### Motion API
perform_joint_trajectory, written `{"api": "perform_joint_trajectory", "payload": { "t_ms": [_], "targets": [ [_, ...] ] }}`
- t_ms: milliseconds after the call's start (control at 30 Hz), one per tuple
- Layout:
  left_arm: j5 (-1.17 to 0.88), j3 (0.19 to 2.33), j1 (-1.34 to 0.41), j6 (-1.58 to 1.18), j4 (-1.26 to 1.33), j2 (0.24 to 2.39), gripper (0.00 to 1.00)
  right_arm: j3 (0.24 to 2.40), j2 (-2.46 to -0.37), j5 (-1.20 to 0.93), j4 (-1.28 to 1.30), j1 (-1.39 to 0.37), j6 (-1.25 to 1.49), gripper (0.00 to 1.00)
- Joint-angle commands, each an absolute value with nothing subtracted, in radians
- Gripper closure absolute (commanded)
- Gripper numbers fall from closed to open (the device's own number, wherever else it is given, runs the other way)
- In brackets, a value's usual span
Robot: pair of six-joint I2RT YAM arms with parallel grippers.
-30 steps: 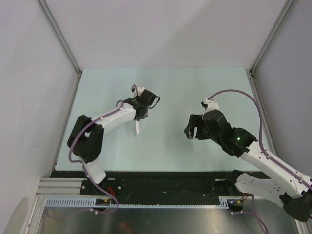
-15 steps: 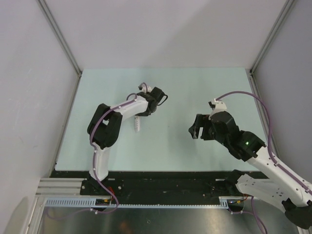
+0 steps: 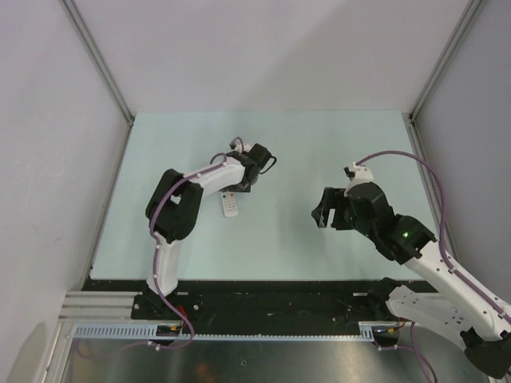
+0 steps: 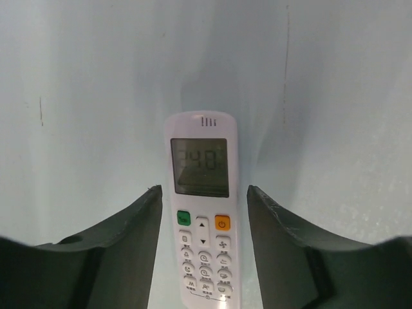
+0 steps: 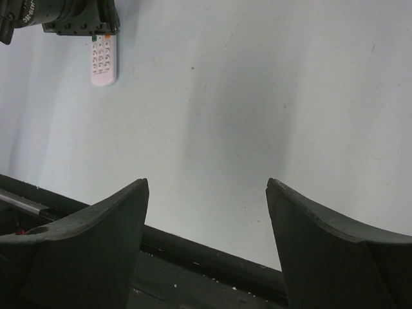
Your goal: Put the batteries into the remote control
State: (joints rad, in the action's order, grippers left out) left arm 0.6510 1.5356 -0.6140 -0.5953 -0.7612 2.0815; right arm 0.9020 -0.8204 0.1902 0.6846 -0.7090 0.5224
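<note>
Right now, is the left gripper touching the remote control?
Apart. The left wrist view shows strips of bare table between the remote control and both fingers of the left gripper, which is open around it.

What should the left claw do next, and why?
Probably lift the left claw straight up, clear of the remote control. The remote lies flat, buttons up, on the table between the claw's fingers, with a gap at each side, so nothing grips it. Its display shows digits, so the loading looks done.
</note>
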Motion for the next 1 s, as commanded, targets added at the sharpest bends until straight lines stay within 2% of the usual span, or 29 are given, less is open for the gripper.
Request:
{"api": "perform_joint_trajectory", "payload": {
  "t_ms": [0,133,200,300,467,800,967],
  "targets": [
    [0.643,1.583,-0.629,-0.62,-0.762,2.057,0.38,0.896,-0.804,0.184,0.68,-0.703,0.523,0.22],
    [0.64,1.579,-0.638,-0.607,-0.764,1.926,0.35,0.894,-0.804,0.183,0.68,-0.703,0.526,0.22],
    [0.646,1.56,-0.641,-0.595,-0.762,1.838,0.24,0.894,-0.807,0.184,0.676,-0.703,0.526,0.21],
    [0.614,1.49,-0.656,-0.581,-0.747,1.639,0.22,0.891,-0.804,0.19,0.667,-0.703,0.512,0.22],
    [0.617,1.254,-0.661,-0.572,-0.726,1.315,0.0,0.864,-0.79,0.218,0.608,-0.704,0.495,0.21],
    [0.522,0.937,-0.66,-0.575,-0.687,0.889,0.0,0.847,-0.874,0.262,0.511,-0.703,0.477,0.21],
    [0.474,0.848,-0.652,-0.555,-0.684,0.824,0.0,0.847,-0.925,0.264,0.451,-0.706,0.465,0.21]
  ]
}}
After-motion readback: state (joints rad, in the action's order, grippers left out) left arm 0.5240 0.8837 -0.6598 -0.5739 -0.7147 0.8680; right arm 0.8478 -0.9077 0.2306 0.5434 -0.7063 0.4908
